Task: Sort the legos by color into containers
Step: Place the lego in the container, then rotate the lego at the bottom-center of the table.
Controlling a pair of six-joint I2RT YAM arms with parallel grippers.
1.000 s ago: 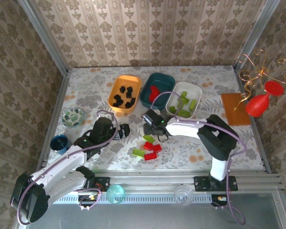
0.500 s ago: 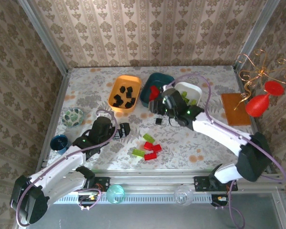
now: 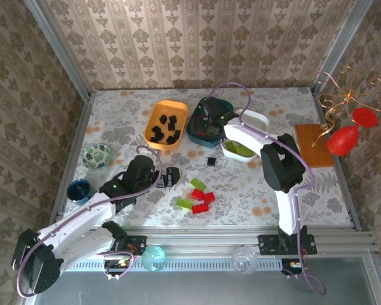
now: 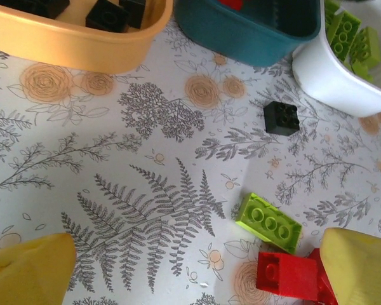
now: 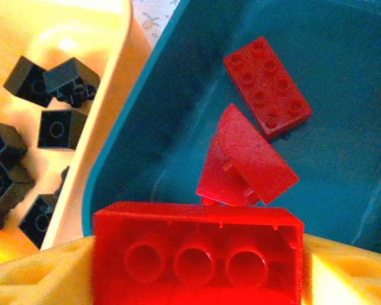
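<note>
Your right end effector (image 3: 207,122) reaches across to the far side of the surface (image 3: 120,117) and hangs over the teal tub (image 3: 192,129). In its wrist view a red brick (image 5: 197,244) sits between the two yellow fingers (image 5: 32,279), its hollow underside facing the camera. It is above two other red pieces (image 5: 267,86) lying on the tub floor. Whether the fingers are actually pinching that brick or merely flank it, you cannot tell from this angle. Your left end effector (image 3: 167,176) hovers over the middle of the surface, fingers spread wide with nothing between them. Just ahead of it lie a lime-green brick (image 4: 268,222) and a small cluster of loose red bricks (image 4: 286,276) touching one another. A lone black brick (image 4: 280,117) rests farther on, near the white tub (image 4: 333,86), which holds more green bricks (image 4: 346,32). The orange tub (image 3: 149,127) sits left of the teal one, close beside it — black cubes (image 3: 165,127) lie inside.
</note>
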